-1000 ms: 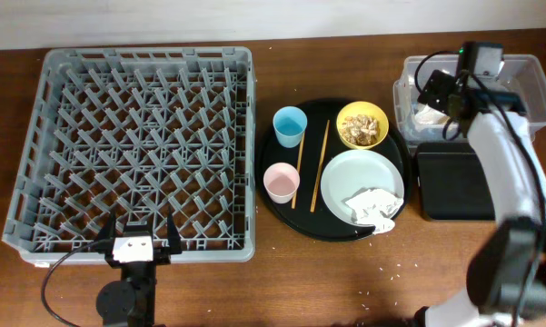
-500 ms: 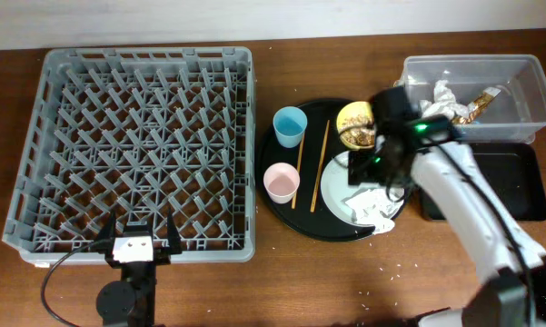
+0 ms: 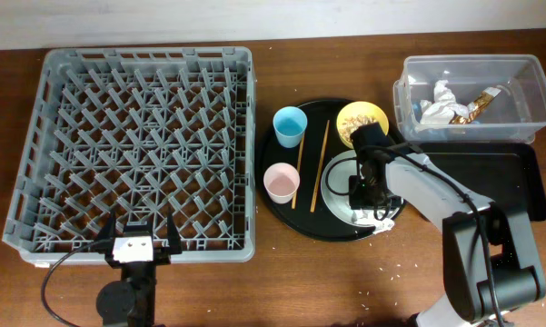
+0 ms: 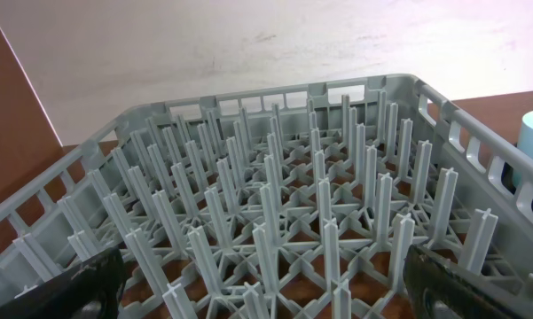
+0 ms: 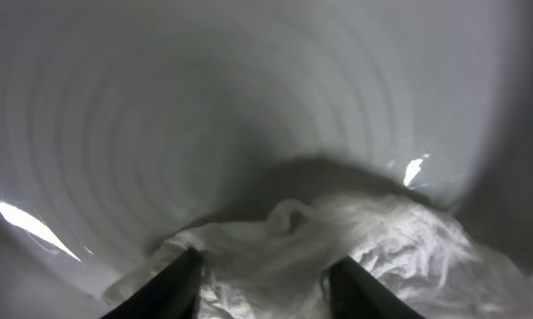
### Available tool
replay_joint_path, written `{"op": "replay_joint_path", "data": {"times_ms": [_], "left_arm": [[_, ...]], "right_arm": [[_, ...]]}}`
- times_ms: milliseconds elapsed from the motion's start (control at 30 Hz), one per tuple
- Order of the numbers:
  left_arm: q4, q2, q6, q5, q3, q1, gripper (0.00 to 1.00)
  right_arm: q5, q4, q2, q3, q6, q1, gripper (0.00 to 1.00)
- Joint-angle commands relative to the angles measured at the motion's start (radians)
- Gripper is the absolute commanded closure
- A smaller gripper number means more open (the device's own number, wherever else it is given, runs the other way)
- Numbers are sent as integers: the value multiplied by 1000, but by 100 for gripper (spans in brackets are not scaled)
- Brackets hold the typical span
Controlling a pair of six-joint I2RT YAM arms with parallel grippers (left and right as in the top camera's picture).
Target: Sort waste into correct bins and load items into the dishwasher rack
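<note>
My right gripper (image 3: 368,195) is down on the round white plate (image 3: 338,186), its jaws partly closed around a crumpled white tissue (image 5: 275,239) that bunches between both fingers. The plate (image 5: 160,115) fills the right wrist view. Two chopsticks (image 3: 321,163), a light blue cup (image 3: 290,125), a pinkish-white cup (image 3: 281,183) and a yellow bowl (image 3: 363,116) share the round black tray. The clear tub (image 3: 518,73) holds a tissue (image 3: 441,104) and a gold-and-brown wrapper (image 3: 481,104). My left gripper (image 4: 266,283) is open over the near edge of the grey rack (image 3: 136,145).
The shallow black rectangular tray (image 3: 491,182) lies just in front of the clear tub at the right. The round black tray (image 3: 282,213) sits between the rack and the bins. My right arm crosses the yellow bowl's near side. Small crumbs dot the table front.
My right arm swung from the clear tub across to the plate and came down on the tissue, its jaws closing from wide open. The left arm has not moved.
</note>
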Motion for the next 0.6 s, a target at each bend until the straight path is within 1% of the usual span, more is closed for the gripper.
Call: {"op": "replay_joint_path", "data": {"times_ms": [0, 100, 200, 333, 400, 500, 567], "left_arm": [[-3, -7, 16, -6, -4, 3, 1], [-3, -7, 16, -6, -4, 3, 1], [-3, -7, 16, -6, -4, 3, 1], [-3, -7, 16, -6, -4, 3, 1], [-3, -7, 16, -6, -4, 3, 1], [-3, -7, 16, -7, -4, 3, 1], [-3, -7, 16, -6, -4, 3, 1]], "right_arm": [[24, 15, 25, -10, 5, 2, 96], [24, 26, 22, 0, 5, 2, 96], [24, -29, -7, 70, 5, 2, 96], [40, -160, -95, 308, 5, -17, 96], [88, -195, -137, 466, 5, -66, 96], [155, -174, -145, 597, 5, -151, 96], [190, -100, -142, 621, 5, -211, 96]]}}
